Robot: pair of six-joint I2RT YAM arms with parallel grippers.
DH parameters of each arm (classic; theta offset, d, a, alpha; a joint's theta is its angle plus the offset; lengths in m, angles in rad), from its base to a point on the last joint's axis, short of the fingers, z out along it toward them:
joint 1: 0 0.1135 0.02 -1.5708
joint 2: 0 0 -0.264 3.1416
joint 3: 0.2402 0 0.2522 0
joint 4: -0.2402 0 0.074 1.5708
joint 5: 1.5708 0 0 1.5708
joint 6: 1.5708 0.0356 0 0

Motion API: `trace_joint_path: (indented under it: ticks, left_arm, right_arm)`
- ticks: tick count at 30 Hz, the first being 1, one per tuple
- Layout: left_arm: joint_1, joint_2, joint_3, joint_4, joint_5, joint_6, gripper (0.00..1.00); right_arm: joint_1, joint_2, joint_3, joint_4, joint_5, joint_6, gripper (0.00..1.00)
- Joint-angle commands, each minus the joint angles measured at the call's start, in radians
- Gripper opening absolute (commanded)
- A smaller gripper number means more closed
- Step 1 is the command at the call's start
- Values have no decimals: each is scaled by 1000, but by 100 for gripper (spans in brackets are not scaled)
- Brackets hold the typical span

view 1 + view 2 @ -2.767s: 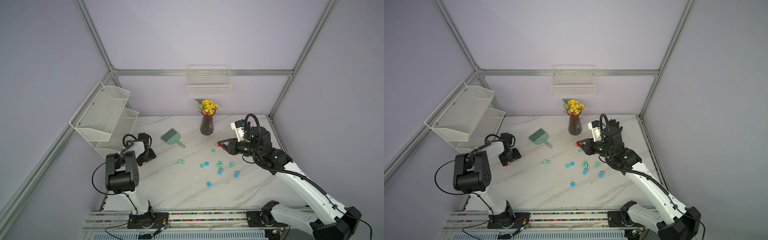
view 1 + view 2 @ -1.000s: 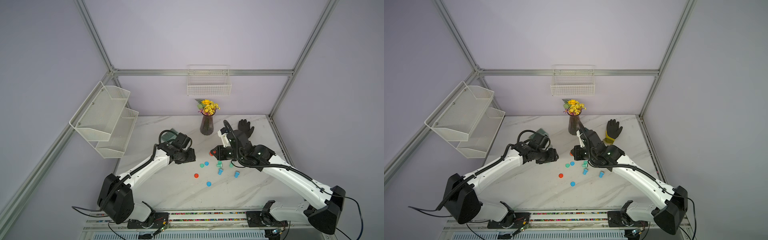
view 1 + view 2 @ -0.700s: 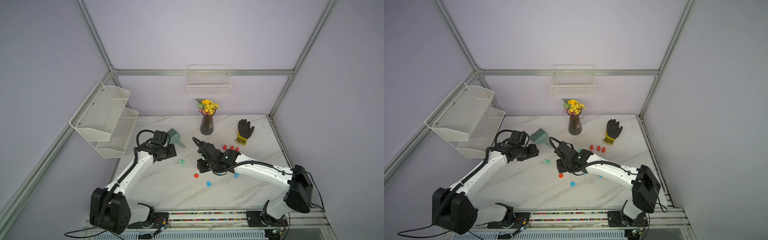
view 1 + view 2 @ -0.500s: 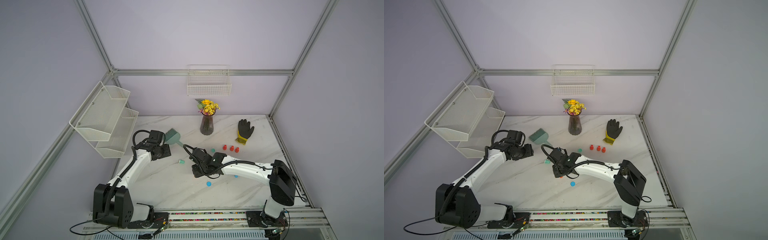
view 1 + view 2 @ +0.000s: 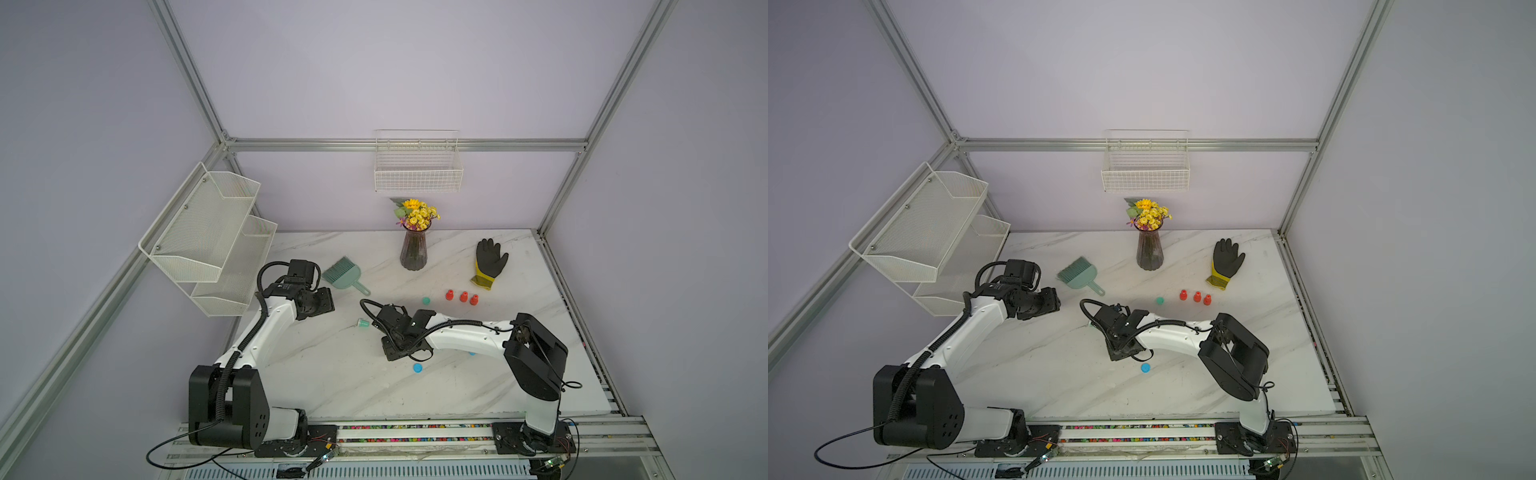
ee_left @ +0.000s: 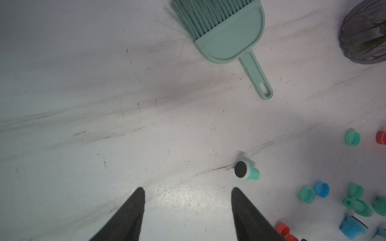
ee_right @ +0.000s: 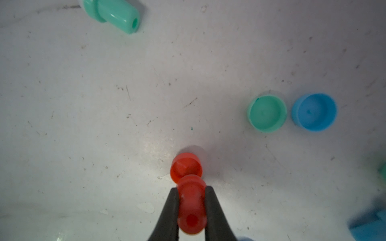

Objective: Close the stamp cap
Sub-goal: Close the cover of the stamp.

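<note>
While your right gripper [image 7: 191, 189] points down at the white marble tabletop [image 7: 104, 104], the red plastic stamp [image 7: 191, 210] sits squeezed between its two black fingers [image 7: 170, 208], its wider end poking out past the tips. Right at that end lies the round red plastic cap [image 7: 183, 167], mouth up on the marble. In the right wrist view the stamp's end overlaps the cap's rim, and you cannot tell from it whether the two touch or whether the stamp is seated inside.

Farther out from those fingertips and off to one side, a round teal cap [image 7: 267, 113] and a round blue cap [image 7: 314, 111] sit mouth up, just beside each other and well apart from the red cap.

Your left gripper [image 6: 188, 189] has its fingers [image 6: 133, 208] spread roughly halfway over bare marble, holding nothing. A teal plastic stamp with a black pad [image 6: 247, 172] lies on its side just beyond one fingertip; in a top view it lies between the two grippers [image 5: 363, 323]. Well ahead of the left fingertips lie a teal hand brush [image 6: 225, 31] and, off to one side of it, a dark glass vase [image 6: 363, 31].
</note>
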Motion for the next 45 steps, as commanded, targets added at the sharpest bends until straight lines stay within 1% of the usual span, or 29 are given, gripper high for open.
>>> trace_joint_path:
  ticks: [1,9,15,33,41,45]
  left_arm:
    - [9,-22,14,21,21,38,66]
    - [11,-18,14,23,30,39,66]
    - [15,-14,13,24,38,39,66]
    - [30,4,15,29,66,39,66]
    - [32,5,15,29,69,39,66]
    - [34,6,15,31,72,39,66]
  right_arm:
    - [9,17,37,10,14,4,0]
    - [21,-15,43,9,54,12,0]
    - [21,-3,32,37,72,11,0]
    - [21,13,-26,70,45,15,0]
    - [21,40,-51,114,28,15,0]
    - [21,36,-42,114,47,13,0]
